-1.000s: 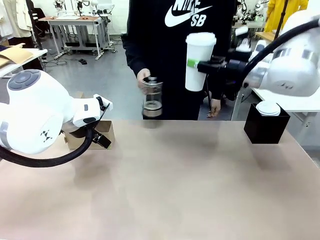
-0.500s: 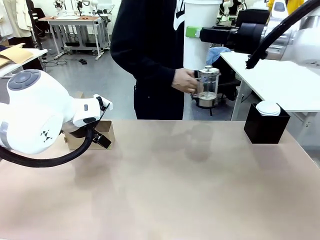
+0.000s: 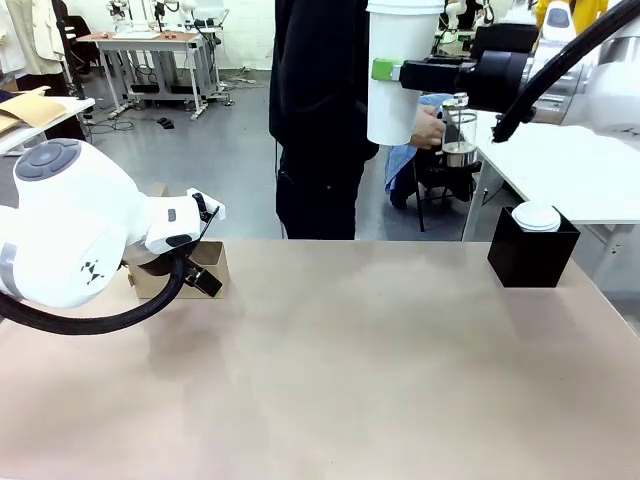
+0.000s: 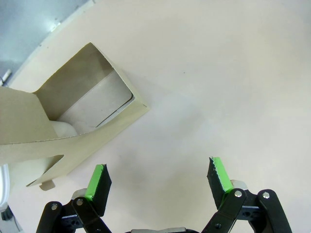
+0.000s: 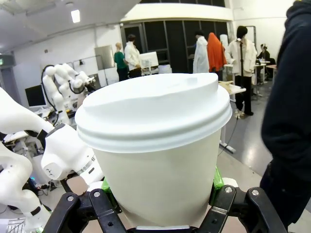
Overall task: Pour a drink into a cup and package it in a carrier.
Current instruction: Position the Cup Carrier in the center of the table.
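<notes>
My right gripper (image 3: 388,68) is shut on the tall white lidded cup (image 3: 400,75), holding it upright high above the table's far edge. In the right wrist view the cup (image 5: 155,145) stands between the green pads (image 5: 214,178). Beyond the cup, the person's hand (image 3: 428,126) holds the glass press pot (image 3: 459,125); I cannot make out the drink inside. The brown carrier (image 3: 212,266) sits at the table's left, partly behind my left arm. My left gripper (image 4: 158,177) hovers open over bare table, with the carrier (image 4: 73,111) lying to its upper left.
A black box (image 3: 532,255) with a white lid (image 3: 537,216) on top stands at the table's right far corner. The person (image 3: 320,110) stands beyond the far edge. The tan tabletop (image 3: 350,370) stretches across the middle and front.
The person has walked right with the press pot, now behind the cup. My right gripper raised the cup, then held still. The left arm has not moved.
</notes>
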`<state>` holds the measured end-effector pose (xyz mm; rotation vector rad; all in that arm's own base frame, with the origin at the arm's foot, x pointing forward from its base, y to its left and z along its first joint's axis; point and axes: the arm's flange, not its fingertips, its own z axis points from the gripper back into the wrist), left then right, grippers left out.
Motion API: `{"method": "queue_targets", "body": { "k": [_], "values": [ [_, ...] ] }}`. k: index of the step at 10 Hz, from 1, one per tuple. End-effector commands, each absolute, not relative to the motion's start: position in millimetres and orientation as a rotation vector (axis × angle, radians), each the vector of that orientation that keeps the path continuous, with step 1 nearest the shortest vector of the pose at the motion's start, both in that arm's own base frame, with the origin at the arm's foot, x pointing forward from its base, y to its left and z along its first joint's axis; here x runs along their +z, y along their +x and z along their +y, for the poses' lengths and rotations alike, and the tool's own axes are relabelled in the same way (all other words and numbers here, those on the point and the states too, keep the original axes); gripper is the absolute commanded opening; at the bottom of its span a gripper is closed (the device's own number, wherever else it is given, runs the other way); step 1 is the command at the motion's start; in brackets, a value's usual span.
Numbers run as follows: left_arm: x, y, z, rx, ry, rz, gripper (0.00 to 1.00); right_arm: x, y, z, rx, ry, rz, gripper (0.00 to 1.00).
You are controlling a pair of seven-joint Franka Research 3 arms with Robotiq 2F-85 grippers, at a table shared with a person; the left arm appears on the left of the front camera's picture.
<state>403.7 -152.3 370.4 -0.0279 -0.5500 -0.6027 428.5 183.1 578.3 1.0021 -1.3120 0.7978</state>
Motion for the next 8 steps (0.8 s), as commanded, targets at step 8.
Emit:
{"method": "queue_targets", "body": {
  "k": [8],
  "values": [
    [387.4, 401.2, -150.6, -0.583, 0.007, -0.561, 1.00, 581.8, 431.2, 185.4, 0.801, 1.002, -1.330, 0.80]
  ]
}}
